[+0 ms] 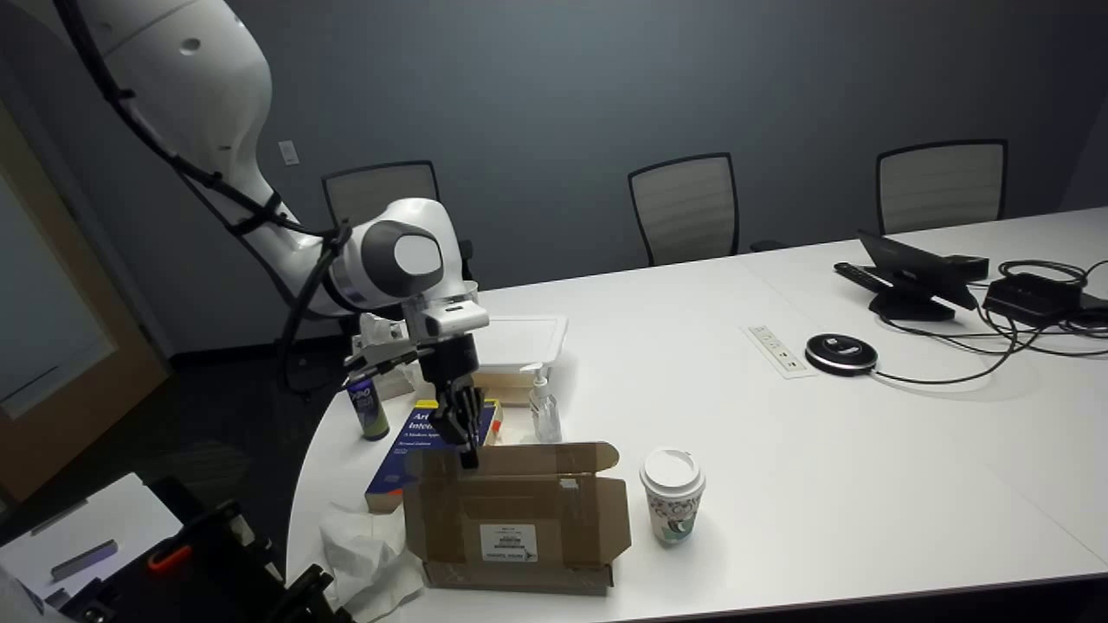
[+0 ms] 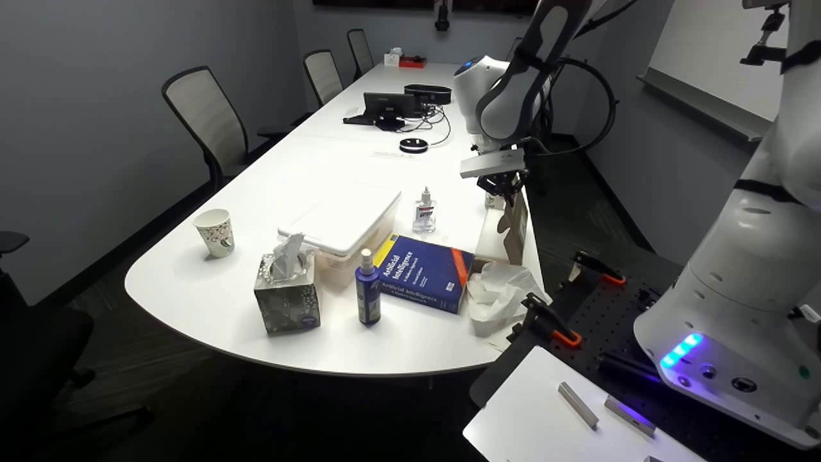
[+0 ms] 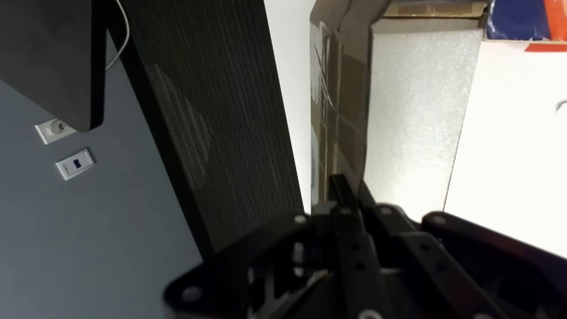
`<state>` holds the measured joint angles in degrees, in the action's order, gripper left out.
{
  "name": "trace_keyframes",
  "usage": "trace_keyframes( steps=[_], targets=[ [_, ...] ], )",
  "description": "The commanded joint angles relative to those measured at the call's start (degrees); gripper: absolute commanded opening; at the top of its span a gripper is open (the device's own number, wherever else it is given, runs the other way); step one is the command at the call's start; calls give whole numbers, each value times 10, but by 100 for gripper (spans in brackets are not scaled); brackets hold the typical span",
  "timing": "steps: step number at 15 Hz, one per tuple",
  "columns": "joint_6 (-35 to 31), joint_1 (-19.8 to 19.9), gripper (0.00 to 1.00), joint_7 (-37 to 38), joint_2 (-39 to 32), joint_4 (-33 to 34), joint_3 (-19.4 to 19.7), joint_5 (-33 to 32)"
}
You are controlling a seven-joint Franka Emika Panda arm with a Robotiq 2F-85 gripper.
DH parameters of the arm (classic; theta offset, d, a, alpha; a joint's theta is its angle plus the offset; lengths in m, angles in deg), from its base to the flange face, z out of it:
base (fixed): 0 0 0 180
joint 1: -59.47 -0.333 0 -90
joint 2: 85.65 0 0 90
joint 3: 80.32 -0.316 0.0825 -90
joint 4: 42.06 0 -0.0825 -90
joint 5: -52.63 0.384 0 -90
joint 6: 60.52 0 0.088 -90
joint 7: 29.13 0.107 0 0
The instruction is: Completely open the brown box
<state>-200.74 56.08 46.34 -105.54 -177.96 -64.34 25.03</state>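
Robotiq gripper (image 3: pixel 353 188): jaws pinching flap (image 1: pixel 547 459) of brown box (image 1: pixel 515 500) | beside: Artificial Intelligence textbook (image 2: pixel 420 271), lidded paper cup (image 1: pixel 673 510), crumpled paper (image 2: pixel 503 292)

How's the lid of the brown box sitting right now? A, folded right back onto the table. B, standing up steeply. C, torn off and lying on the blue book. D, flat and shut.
B: in an exterior view the lid of the brown box stands steeply up, and the wrist view shows the fingers pinching its edge beside the bared pale insert.
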Motion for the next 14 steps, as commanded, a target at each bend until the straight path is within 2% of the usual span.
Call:
trace_keyframes(
  steps=[1, 8, 14],
  targets=[
    [-42, 13, 1, -1, 69, -68, 8, -18],
    [-157, 55, 1, -10, 120, -153, 22, -24],
    [-231, 67, 1, -6, 145, -197, 52, -59]
  ],
)
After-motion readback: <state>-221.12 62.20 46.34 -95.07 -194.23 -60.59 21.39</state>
